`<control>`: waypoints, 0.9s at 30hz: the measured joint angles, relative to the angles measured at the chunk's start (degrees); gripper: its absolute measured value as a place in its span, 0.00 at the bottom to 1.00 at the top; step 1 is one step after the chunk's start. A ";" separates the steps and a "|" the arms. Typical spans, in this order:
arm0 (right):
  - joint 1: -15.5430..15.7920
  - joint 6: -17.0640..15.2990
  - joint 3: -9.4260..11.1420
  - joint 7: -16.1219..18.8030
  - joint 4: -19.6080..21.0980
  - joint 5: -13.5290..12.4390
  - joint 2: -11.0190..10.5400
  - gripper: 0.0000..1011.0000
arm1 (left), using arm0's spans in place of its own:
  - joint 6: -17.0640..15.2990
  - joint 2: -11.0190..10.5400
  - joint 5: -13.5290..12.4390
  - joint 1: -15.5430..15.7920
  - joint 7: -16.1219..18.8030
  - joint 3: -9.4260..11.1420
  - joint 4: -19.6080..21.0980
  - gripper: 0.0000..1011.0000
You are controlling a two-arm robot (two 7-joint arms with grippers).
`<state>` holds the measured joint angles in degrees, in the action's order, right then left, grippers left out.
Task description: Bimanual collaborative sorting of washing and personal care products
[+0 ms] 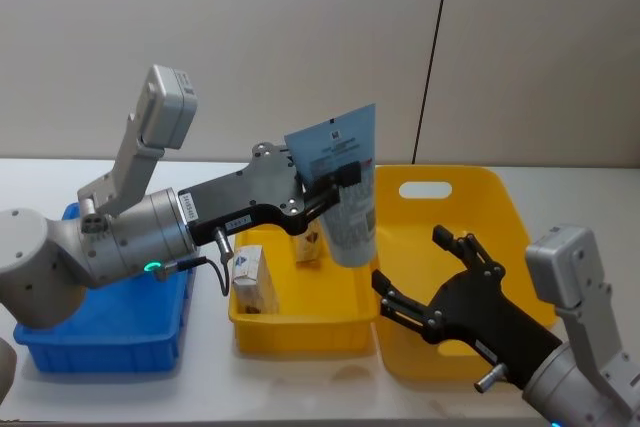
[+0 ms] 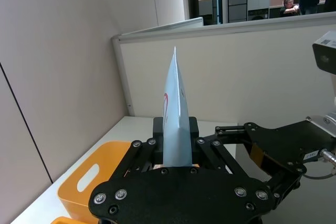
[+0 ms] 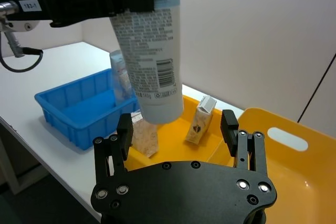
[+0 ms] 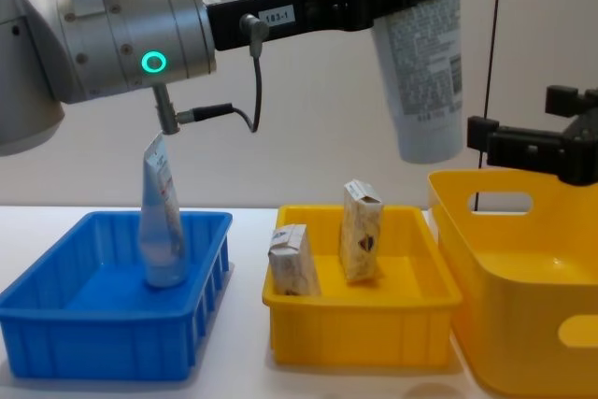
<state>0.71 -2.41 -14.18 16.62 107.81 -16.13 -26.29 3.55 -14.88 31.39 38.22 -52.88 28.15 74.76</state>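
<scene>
Now left fingers (image 1: 345,175) clamp tube (image 1: 350,222), apparently above mid-body, crimp up; right fingers (image 1: 462,245) spread, empty.

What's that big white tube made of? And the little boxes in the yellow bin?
The tube looks like soft, smooth plastic: slightly glossy, with a flat crimped end. The two cartons look like matte cardboard, with folded flaps and sharp edges. Only a guess.
</scene>
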 joint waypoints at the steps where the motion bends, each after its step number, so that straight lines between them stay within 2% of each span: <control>1: -0.07 -0.01 0.00 0.11 0.07 0.16 -0.06 0.99 | 0.00 0.01 0.01 0.01 -0.02 0.01 -0.01 0.21; 17: -2.62 -0.16 -0.13 1.84 -0.39 2.06 -0.29 0.99 | 0.00 0.03 0.04 0.07 -0.13 0.08 -0.09 0.22; 27: -6.50 0.38 -1.56 4.66 -4.03 2.09 -0.06 0.99 | -0.01 0.03 0.04 0.08 -0.17 0.08 -0.09 0.22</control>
<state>-5.79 -2.04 -15.74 21.28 103.77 -14.05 -26.34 3.54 -14.85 31.43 38.30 -53.05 28.23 74.67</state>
